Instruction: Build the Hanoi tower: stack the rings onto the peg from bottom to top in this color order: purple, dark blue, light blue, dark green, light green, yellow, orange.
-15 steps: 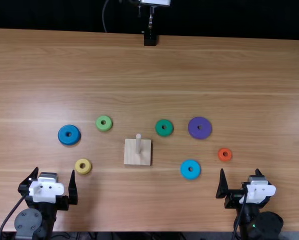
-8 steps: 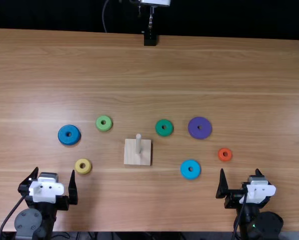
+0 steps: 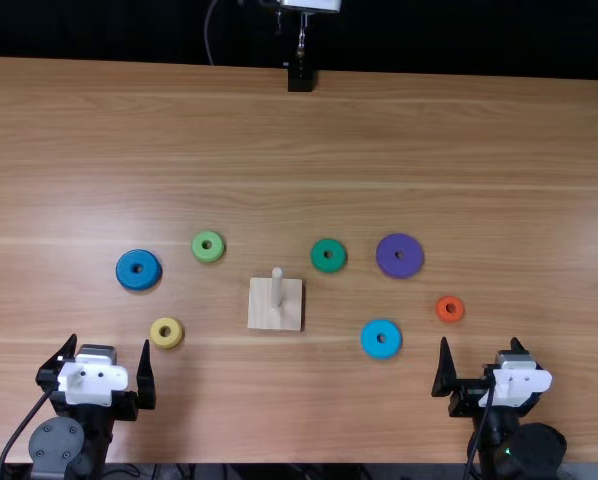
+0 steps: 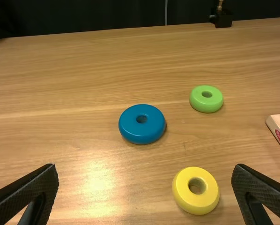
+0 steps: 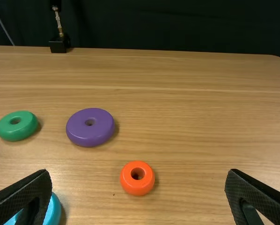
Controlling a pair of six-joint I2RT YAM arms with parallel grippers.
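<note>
My left gripper (image 3: 110,345) stands open at the near left, below the yellow ring (image 3: 166,333); in its wrist view the left gripper (image 4: 144,171) has nothing between its fingers. My right gripper (image 3: 481,345) is open and holds nothing near the orange ring (image 3: 461,309); its wrist view shows the right gripper (image 5: 137,173) spread wide. The bare peg (image 3: 277,288) rises from its square wooden base (image 3: 263,317). Left of it lie the dark blue ring (image 3: 125,271) and light green ring (image 3: 198,247); right of it, dark green (image 3: 320,260), purple (image 3: 387,257) and light blue (image 3: 370,343) rings.
The wooden table (image 3: 279,150) stretches far beyond the rings, with open surface between them. A black stand (image 3: 300,78) is at the table's far edge, before a dark backdrop.
</note>
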